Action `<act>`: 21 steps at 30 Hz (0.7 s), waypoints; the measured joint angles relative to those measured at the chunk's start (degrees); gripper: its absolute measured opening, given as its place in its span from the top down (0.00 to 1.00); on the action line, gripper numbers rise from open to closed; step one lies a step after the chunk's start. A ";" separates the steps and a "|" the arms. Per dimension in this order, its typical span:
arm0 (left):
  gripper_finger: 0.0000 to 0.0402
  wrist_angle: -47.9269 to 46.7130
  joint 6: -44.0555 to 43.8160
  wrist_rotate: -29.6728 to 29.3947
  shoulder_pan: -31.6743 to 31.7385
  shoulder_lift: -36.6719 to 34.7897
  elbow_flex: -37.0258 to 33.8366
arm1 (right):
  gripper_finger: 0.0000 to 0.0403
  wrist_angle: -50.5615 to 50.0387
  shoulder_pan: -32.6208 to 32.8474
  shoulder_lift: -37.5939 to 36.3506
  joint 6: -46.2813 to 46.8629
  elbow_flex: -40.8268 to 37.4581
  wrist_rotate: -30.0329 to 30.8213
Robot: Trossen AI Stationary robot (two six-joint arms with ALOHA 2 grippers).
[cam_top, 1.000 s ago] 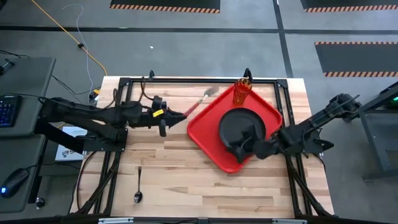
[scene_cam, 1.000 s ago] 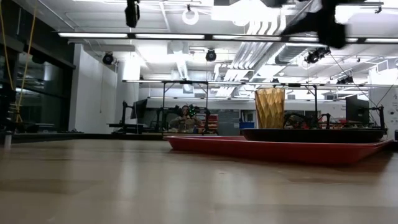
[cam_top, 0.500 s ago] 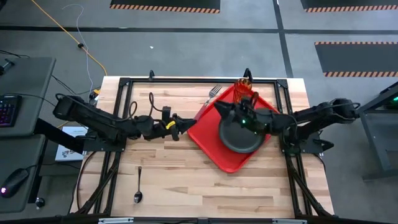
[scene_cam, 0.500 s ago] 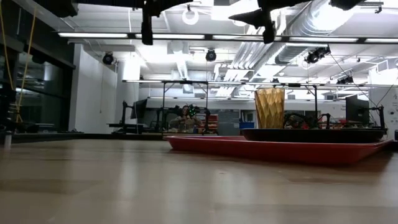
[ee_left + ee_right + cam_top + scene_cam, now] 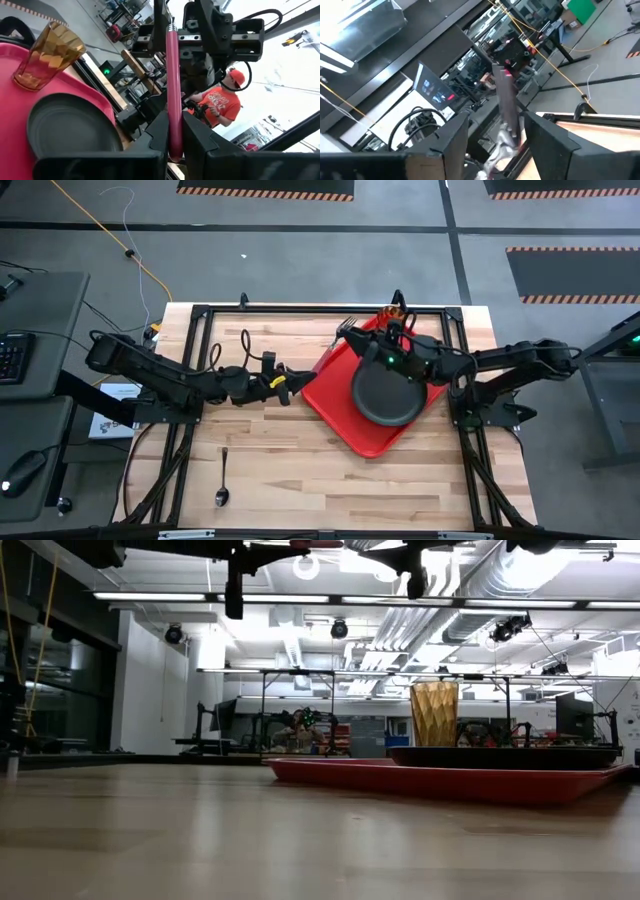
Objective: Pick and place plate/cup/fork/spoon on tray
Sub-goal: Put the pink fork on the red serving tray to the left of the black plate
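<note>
The red tray [image 5: 340, 425] lies right of the table's middle, with the dark plate [image 5: 385, 392] on it. The amber cup [image 5: 47, 55] stands upright at the tray's far corner. My left gripper [image 5: 288, 377] is shut on the red-handled fork [image 5: 318, 355], which is held in the air beside the tray's left edge. My right gripper [image 5: 347, 335] is open at the fork's tine end. In the right wrist view its fingers [image 5: 455, 137] stand either side of the tines [image 5: 500, 145] without touching them. The spoon [image 5: 222, 480] lies flat near the table's near left corner. My left gripper pinches the fork's red-pink handle near its free end [image 5: 173, 135] between its two fingers. The fingers come level from the table's left and lie along the handle. The fork is lifted clear of the table, and its tines point toward the far right, at my right gripper.
Both arms meet over the tray's far left edge. Bare wood shows to the left of and in front of the tray [image 5: 450, 780]. A black frame [image 5: 300, 310] runs along the table's far edge. A person in an orange shirt [image 5: 220, 102] is in the room beyond.
My right gripper has swung from above the plate's near side toward the table's far left, rising and tipping up to about level, and now stands at the fork's tines. My left gripper has shifted a little toward the tray and lower with the fork, then kept still.
</note>
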 joint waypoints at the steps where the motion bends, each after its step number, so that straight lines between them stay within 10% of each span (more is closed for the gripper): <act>1: 0.95 0.08 0.00 -0.01 0.00 0.00 0.00 | 0.57 -0.14 -0.09 0.00 0.03 0.00 0.02; 10: 0.94 0.02 -0.85 -0.01 0.02 0.00 0.00 | 0.95 -2.53 -0.22 0.00 0.26 0.00 2.16; 21: 0.56 -8.61 0.21 2.93 1.58 -5.59 0.09 | 0.99 -20.68 -2.86 -9.88 -3.31 3.85 -3.16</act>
